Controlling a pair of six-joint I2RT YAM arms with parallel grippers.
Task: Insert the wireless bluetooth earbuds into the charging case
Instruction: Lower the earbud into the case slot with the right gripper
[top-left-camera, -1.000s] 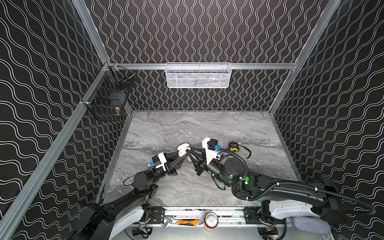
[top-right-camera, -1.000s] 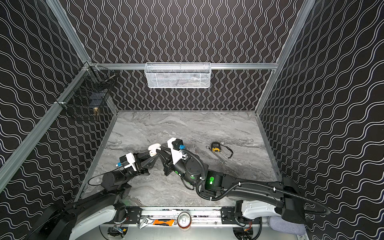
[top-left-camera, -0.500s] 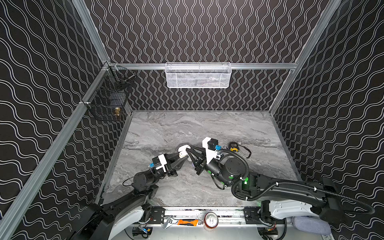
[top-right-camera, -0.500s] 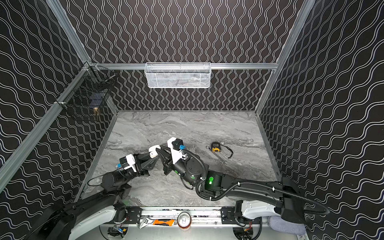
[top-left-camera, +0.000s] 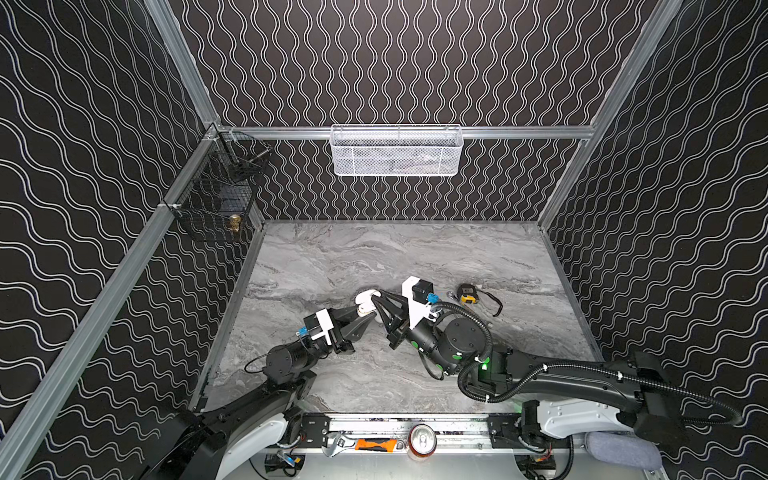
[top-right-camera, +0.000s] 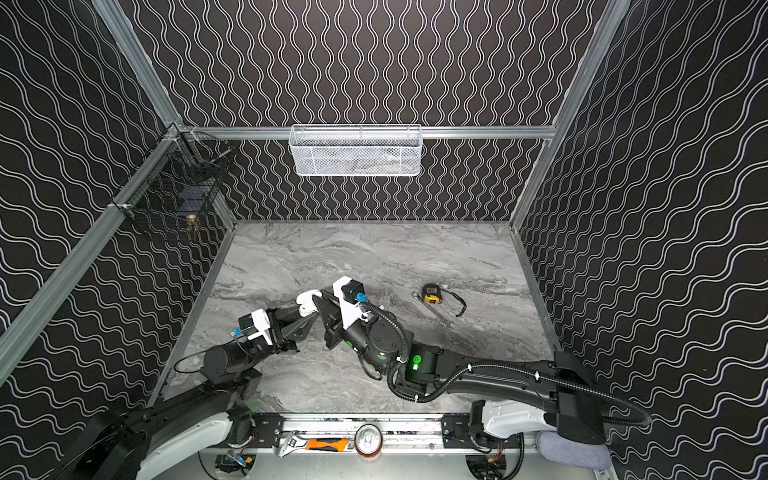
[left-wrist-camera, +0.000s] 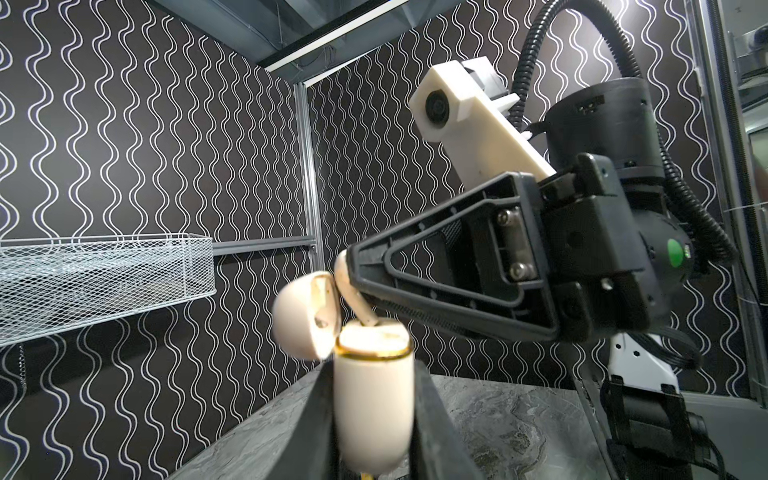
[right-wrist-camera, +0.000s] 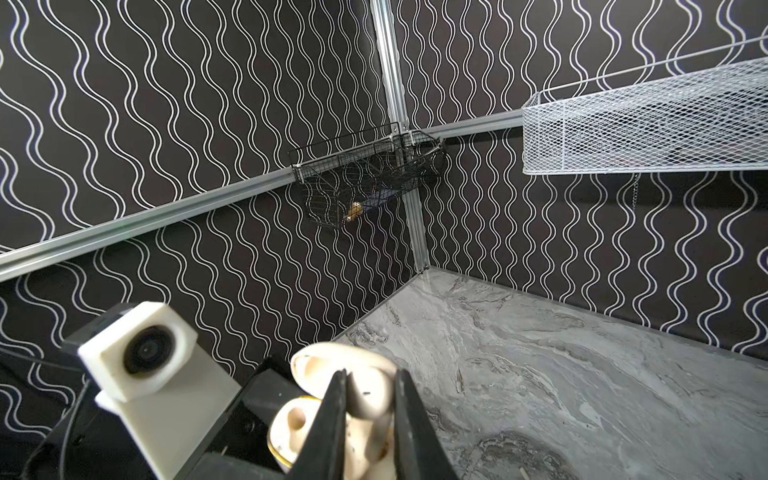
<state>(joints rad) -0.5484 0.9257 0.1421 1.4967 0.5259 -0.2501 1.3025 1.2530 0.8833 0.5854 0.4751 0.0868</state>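
Left gripper (top-left-camera: 362, 312) clamps charging case (left-wrist-camera: 374, 395) upright, lid (left-wrist-camera: 302, 320) hinged open. Right gripper (right-wrist-camera: 368, 388) pinches 1 white earbud (left-wrist-camera: 348, 286), stem tip at the case's open top, beside lid.

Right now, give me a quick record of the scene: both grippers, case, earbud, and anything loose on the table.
left gripper: shut on the charging case, held upright
lid: hinged open
right gripper: shut on an earbud
earbud position: stem pointing down, tip at the case mouth, not yet seated
table: tape measure lies apart from both grippers
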